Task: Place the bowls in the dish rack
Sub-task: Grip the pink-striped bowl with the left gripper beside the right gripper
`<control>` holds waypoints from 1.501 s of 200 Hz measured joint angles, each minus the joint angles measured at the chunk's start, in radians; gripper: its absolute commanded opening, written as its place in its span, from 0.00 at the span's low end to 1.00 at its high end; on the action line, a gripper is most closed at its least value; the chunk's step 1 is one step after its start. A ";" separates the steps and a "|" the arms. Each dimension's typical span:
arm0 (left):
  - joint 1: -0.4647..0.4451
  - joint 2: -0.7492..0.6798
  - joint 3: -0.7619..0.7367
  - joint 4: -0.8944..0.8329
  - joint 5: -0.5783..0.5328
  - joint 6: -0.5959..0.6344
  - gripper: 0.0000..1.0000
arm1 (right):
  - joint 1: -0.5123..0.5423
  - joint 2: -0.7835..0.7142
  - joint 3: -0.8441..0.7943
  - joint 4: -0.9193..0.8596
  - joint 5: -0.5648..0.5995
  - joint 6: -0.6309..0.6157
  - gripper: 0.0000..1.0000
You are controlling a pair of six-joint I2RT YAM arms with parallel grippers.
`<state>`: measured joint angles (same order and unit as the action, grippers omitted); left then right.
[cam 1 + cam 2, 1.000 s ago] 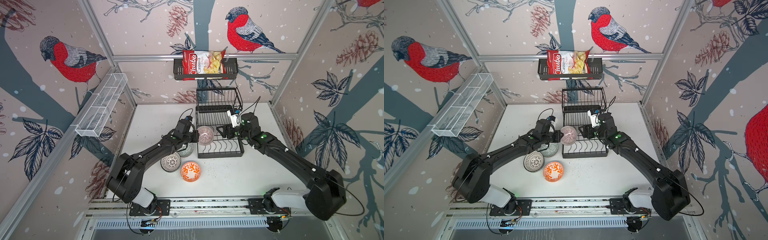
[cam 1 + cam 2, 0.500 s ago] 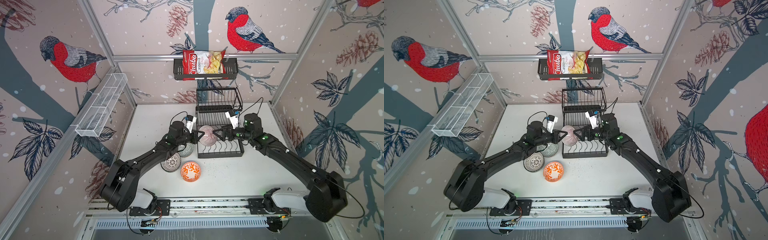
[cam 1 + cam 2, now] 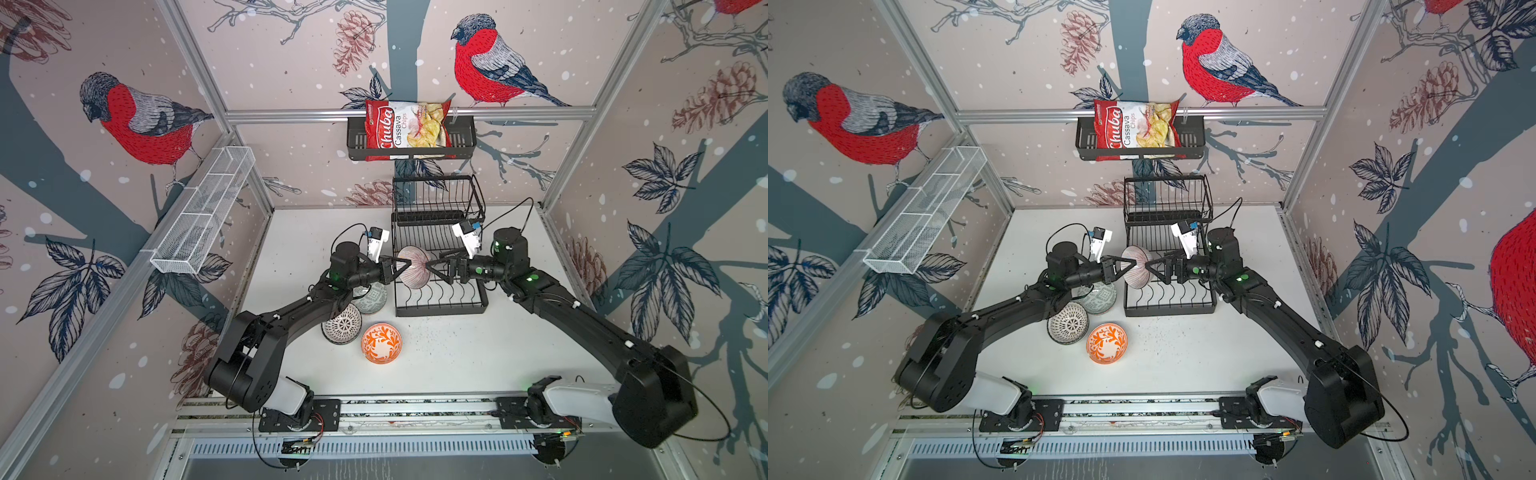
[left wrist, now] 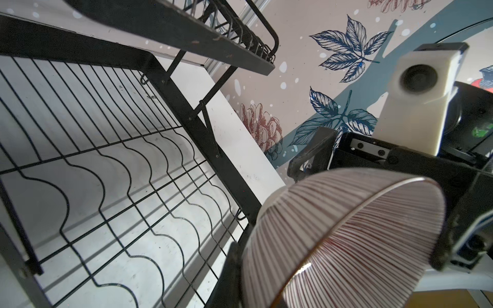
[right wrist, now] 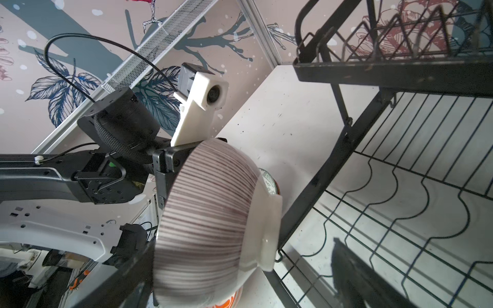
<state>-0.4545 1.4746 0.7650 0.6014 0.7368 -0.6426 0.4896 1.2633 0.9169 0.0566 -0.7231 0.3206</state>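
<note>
Bird-papered walls surround a white table [image 3: 457,353], where the left gripper [image 3: 402,264] pinches the rim of a pink-lined bowl [image 3: 415,272], held on edge over the left end of the dish rack [image 3: 440,306]. From the opposite side the right gripper [image 3: 434,266] faces it, fingers spread wide and gripping nothing. Three more bowls [image 3: 343,328] sit on the table just left of the rack.

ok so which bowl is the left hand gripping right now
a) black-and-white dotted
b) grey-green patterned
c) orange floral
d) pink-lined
d: the left hand is shut on the rim of the pink-lined bowl, while the orange floral bowl, black-and-white dotted bowl and grey-green bowl sit on the table.
</note>
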 measured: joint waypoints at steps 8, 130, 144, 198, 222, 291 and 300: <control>0.000 0.000 0.000 0.007 0.005 -0.008 0.00 | 0.001 0.001 0.000 0.007 -0.006 0.001 0.99; 0.002 0.004 -0.003 0.071 0.051 -0.034 0.00 | 0.055 0.041 -0.007 0.070 -0.053 0.047 0.91; 0.002 0.005 -0.007 0.074 0.053 -0.038 0.00 | 0.060 0.041 -0.008 0.071 -0.054 0.048 0.88; 0.003 0.006 -0.019 0.097 0.064 -0.048 0.00 | 0.068 0.040 -0.012 0.095 -0.064 0.053 0.86; 0.005 0.007 -0.020 0.104 0.072 -0.050 0.00 | 0.072 0.037 -0.020 0.108 -0.069 0.058 0.80; 0.005 0.026 -0.020 0.112 0.045 -0.049 0.00 | 0.075 0.035 -0.027 0.108 -0.032 0.080 0.61; 0.005 0.027 -0.020 0.112 0.045 -0.049 0.00 | 0.075 0.037 -0.027 0.107 -0.032 0.080 0.59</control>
<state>-0.4500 1.5017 0.7448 0.7136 0.7822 -0.6914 0.5644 1.3003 0.8902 0.1635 -0.7547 0.4011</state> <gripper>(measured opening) 0.109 0.717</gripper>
